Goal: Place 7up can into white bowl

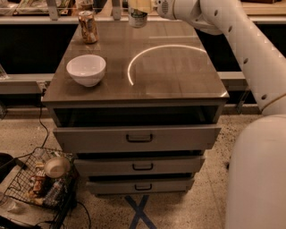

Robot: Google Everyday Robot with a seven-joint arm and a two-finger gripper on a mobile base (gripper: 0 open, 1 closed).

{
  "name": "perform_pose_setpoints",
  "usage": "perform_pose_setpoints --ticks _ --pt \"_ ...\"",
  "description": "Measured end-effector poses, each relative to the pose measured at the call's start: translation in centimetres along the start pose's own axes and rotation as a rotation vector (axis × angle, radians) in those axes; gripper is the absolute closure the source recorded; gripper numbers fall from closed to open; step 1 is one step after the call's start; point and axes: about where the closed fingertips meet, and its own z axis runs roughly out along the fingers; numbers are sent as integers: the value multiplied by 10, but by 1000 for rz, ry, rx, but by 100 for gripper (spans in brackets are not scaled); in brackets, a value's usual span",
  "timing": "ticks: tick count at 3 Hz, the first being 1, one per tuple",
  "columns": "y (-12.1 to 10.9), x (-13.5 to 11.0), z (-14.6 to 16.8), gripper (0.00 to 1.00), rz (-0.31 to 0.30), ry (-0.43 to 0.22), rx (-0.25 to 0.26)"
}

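The 7up can [137, 18], pale with green markings, hangs upright above the far edge of the table top, held at its upper part by my gripper [139, 6] at the top edge of the camera view. The gripper is shut on the can. The white bowl [86, 69] stands upright on the left side of the table top [178, 85], well to the left of and nearer than the can. The can's top is hidden by the gripper.
A brownish-orange can [88, 27] stands at the table's far left corner. The table has three drawers [138, 137], slightly open. A wire basket [40, 183] with clutter and a tan bowl [56, 167] sits on the floor at left. My white arm and body [259, 179] fill the right side.
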Motion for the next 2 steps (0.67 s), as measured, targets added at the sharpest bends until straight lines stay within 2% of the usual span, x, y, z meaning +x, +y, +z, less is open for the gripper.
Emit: perform_pose_setpoints --ticks 1,2 --pt "39 -13 3 100 15 -21 -55" --pt "74 -15 1 100 41 -32 -98"
